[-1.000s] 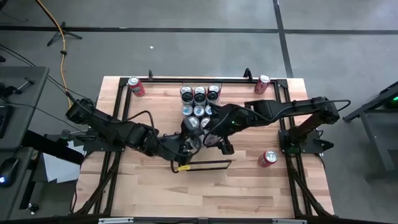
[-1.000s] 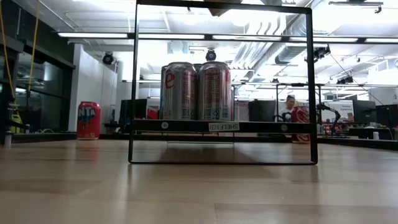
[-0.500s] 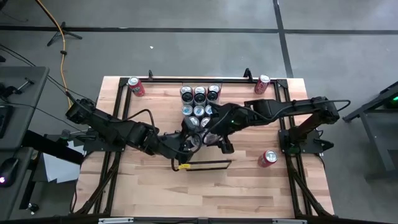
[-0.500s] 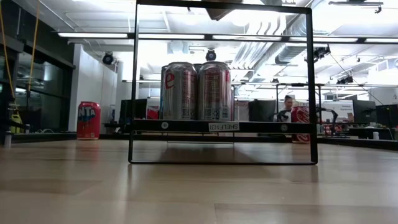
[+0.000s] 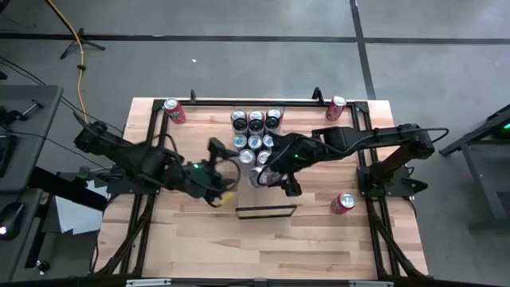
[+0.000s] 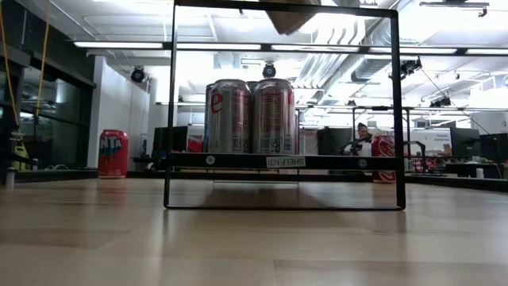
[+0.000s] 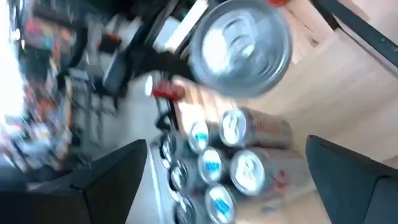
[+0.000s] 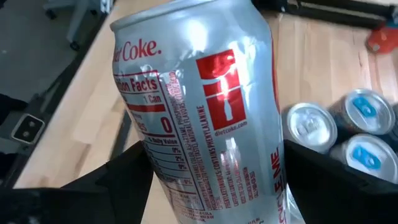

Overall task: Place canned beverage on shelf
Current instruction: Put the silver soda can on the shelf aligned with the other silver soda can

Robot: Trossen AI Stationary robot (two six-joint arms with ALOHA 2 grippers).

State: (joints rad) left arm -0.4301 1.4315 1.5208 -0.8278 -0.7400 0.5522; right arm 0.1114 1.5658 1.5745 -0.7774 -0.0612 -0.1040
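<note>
My right gripper (image 5: 264, 177) is shut on a silver Diet Coke can (image 8: 205, 118) just in front of the standing cans. The can also shows in the left wrist view (image 7: 240, 47). Several silver cans (image 5: 255, 131) stand on the shelf, a pale board (image 6: 238, 161) in a black rail frame (image 5: 267, 212). Two of them (image 6: 251, 116) show in the low view. My left gripper (image 5: 225, 194) is open and empty, left of the held can, with its fingers (image 7: 109, 177) spread wide. My right gripper pinches the can's side wall (image 8: 163, 163) between its two fingers, one finger (image 8: 127, 180) on each side, lying across the can. The arm comes from the table's right. The can leans in the wrist view; its lower end is out of frame.
One red can (image 5: 174, 112) stands at the far left corner and one (image 5: 336, 108) at the far right. A third (image 5: 343, 202) stands on the table near the right arm's base. Bare tabletop (image 5: 263, 247) lies toward the near edge. A person shows in the room beyond (image 6: 361, 139).
My left gripper has drawn back from the held can toward the table's left edge. My right gripper has stayed by the standing cans with the silver can in its fingers.
</note>
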